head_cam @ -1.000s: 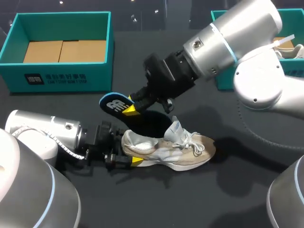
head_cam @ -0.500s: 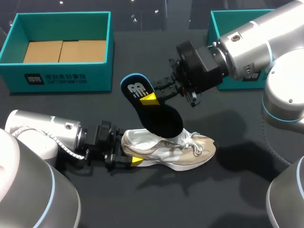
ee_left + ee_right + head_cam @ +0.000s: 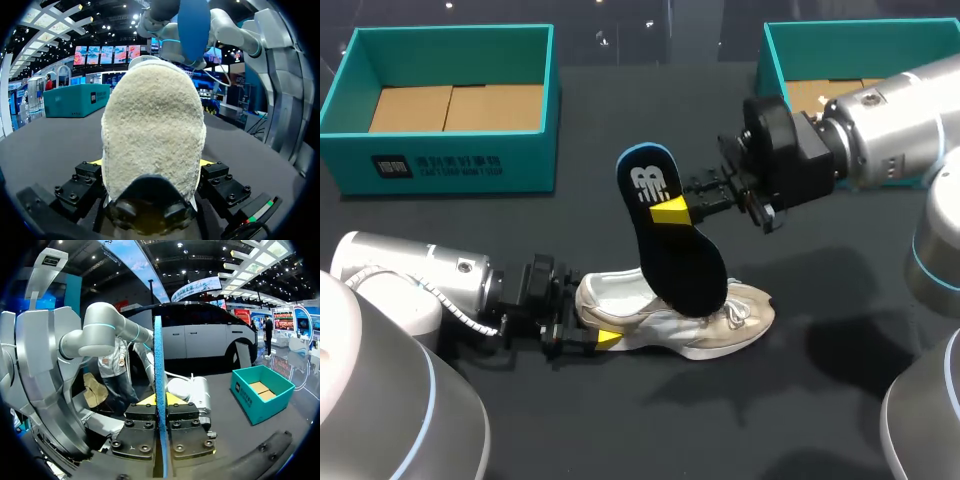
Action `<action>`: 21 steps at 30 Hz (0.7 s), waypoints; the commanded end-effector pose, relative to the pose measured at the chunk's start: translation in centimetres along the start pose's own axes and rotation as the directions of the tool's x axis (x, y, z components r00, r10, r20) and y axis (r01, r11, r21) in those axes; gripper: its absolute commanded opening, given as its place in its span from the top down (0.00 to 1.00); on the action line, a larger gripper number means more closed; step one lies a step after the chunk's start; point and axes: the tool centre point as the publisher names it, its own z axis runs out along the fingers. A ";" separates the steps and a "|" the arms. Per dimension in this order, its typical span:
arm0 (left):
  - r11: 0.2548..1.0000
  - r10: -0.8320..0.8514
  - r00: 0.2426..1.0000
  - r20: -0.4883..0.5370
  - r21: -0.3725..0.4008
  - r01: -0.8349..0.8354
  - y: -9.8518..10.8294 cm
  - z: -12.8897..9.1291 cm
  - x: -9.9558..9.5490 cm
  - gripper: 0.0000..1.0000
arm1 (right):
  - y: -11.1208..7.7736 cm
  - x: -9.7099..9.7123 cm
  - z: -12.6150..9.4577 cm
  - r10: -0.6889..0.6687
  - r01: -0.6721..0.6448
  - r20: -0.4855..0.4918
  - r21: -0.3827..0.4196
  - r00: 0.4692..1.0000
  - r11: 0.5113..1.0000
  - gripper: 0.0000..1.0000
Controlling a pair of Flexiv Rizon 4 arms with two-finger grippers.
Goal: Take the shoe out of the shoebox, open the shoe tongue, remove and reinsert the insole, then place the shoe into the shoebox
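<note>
Nearest in the head view, our left arm (image 3: 415,290) lies low along the tabletop (image 3: 620,430) and its end effector (image 3: 592,316) sits at the heel of the shoe (image 3: 645,322). The left wrist view shows the left end effector (image 3: 150,167) clamped on the shoe (image 3: 152,125): the fuzzy heel fills the gap and a yellow tip peeks out on each side, both touching it. The shoe rests on its sole on the tabletop, near the middle, toe pointing toward our right side, laces loose at the front. Just above and partly in front of the shoe hangs the insole (image 3: 672,250), off the tabletop, dark side with a white logo facing the head camera, blue rim round the heel end, which is up, toe end down over the shoe opening; we cannot tell if it touches the shoe. From the left wrist view the insole (image 3: 194,25) shows its blue underside above the shoe. Our right arm (image 3: 880,130) comes in from the right, and its end effector (image 3: 672,210) grips the insole near the heel end. In the right wrist view the right end effector (image 3: 160,401) is closed on the insole (image 3: 159,360), seen edge-on between the fingers. Farthest back, a teal shoebox (image 3: 350,140) stands at far left with a bare cardboard floor, and a second teal shoebox (image 3: 780,45) stands at far right, partly hidden by the right arm.
</note>
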 end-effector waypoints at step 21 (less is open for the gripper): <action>1.000 0.000 1.000 0.000 -0.002 0.000 0.0 0.1 -0.1 1.00 | -0.8 4.6 -3.6 0.098 -0.075 0.106 -0.205 0.990 0.976 1.00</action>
